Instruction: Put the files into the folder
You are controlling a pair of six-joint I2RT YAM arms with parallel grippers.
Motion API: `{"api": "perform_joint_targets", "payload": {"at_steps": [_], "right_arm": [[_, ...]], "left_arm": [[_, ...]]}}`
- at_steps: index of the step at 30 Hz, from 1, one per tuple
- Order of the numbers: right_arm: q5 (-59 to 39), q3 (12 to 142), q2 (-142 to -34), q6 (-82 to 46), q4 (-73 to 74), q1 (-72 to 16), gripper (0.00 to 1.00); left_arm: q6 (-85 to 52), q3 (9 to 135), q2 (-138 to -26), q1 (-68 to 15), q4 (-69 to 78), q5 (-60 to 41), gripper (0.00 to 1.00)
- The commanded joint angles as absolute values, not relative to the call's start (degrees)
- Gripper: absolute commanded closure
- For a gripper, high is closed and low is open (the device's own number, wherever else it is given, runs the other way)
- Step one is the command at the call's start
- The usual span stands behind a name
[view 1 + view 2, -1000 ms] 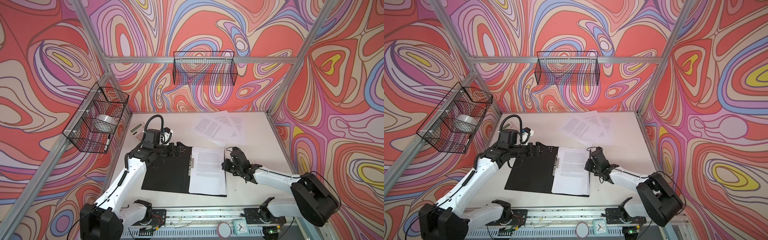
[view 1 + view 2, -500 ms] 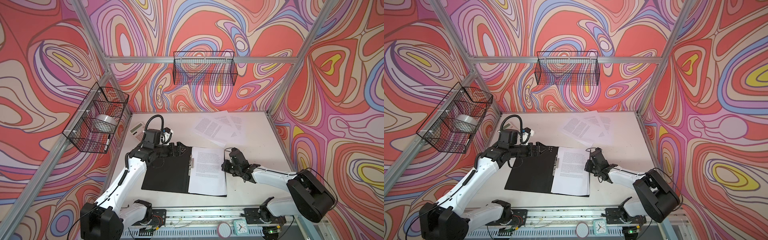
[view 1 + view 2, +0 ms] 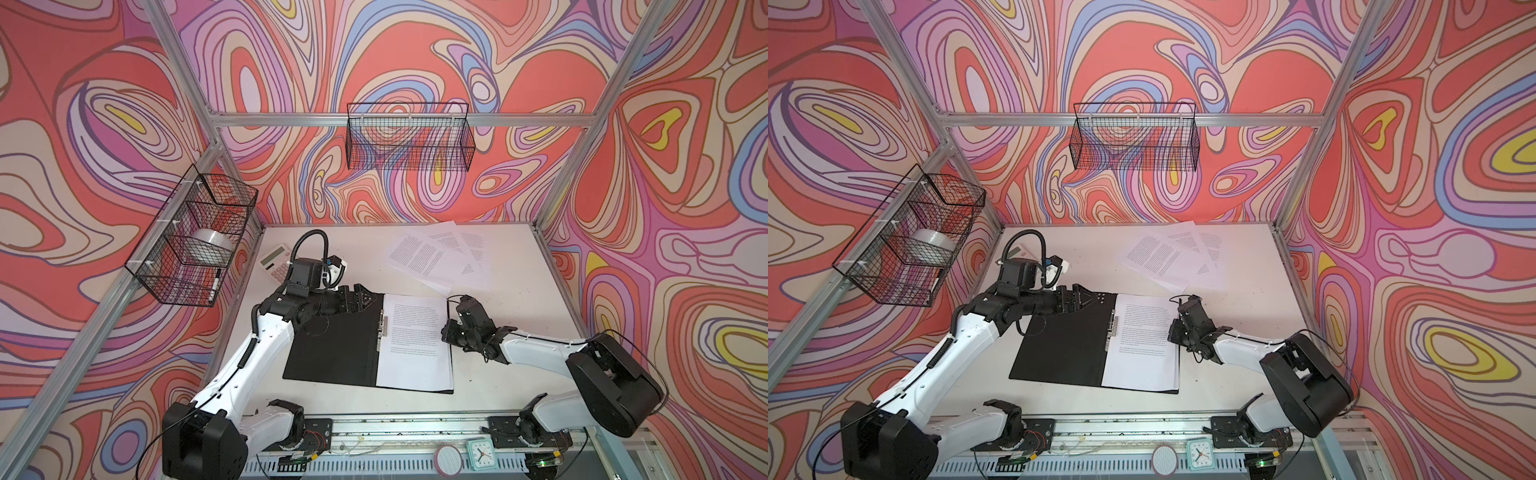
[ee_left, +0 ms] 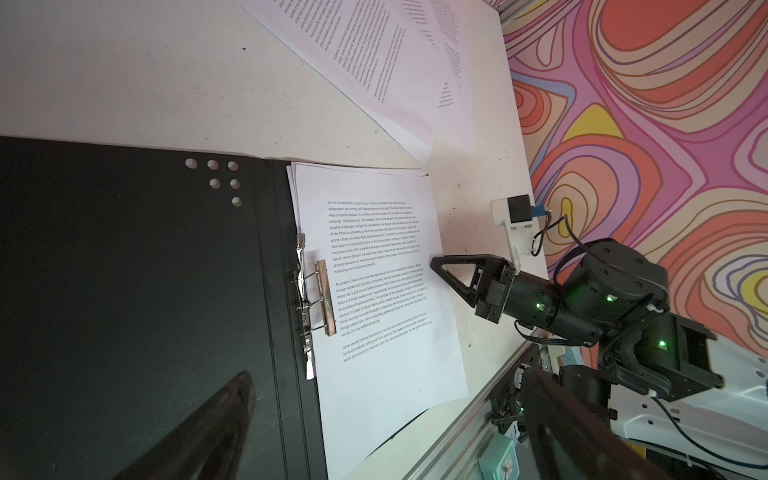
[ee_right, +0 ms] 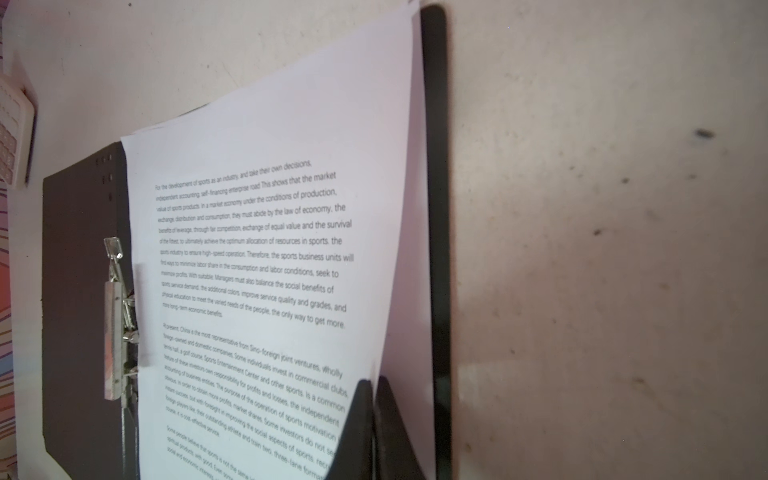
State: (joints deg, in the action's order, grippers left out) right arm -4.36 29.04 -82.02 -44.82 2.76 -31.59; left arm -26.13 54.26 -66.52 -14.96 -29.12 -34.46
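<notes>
- We find the files [image 3: 415, 345] stacked in the unfolded folder's [image 3: 332, 353] right half, beside its clip [image 4: 325, 297] (loose sheets [image 3: 419, 257] lie behind on the table [image 3: 511, 291]).
- The right gripper [image 5: 374, 386] is closed, pinching the top sheet's [image 5: 257, 270] lifted edge.
- The left gripper [image 3: 363, 300] hangs spread wide, empty, over the folder's far corner.

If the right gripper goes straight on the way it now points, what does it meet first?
The files lying in the folder: the shut right gripper seems to touch their outer edge. Farther on, likely the metal clip.
</notes>
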Motion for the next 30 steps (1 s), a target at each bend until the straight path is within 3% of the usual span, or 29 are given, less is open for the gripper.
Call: {"api": "perform_joint_targets", "payload": {"at_steps": [1, 10, 16, 18, 24, 30], "right_arm": [[-4.9, 30.0, -82.8, -44.4, 4.2, -32.1, 1.0], [-4.2, 29.8, -81.7, -44.8, 3.4, -32.1, 0.92], [2.9, 33.0, -77.4, -43.4, -6.4, -31.6, 0.45], [2.1, 35.1, -77.7, -39.9, -8.7, -29.5, 0.35], [-7.5, 41.3, -81.7, -32.2, -8.6, -15.3, 0.3], [-12.7, 57.0, -95.5, -27.6, -8.6, -7.5, 0.29]], "left_arm": [[-25.3, 54.8, -66.7, -15.1, -30.6, -34.2, 0.0], [-25.2, 54.9, -67.1, -15.1, -30.8, -34.1, 0.0], [-25.1, 54.8, -67.2, -15.1, -31.0, -33.8, 0.0], [-25.0, 54.8, -67.3, -15.1, -30.9, -33.8, 0.0], [-24.8, 55.2, -67.9, -15.1, -31.1, -33.0, 0.0], [-24.4, 55.3, -68.2, -15.1, -31.0, -32.2, 0.0]]}}
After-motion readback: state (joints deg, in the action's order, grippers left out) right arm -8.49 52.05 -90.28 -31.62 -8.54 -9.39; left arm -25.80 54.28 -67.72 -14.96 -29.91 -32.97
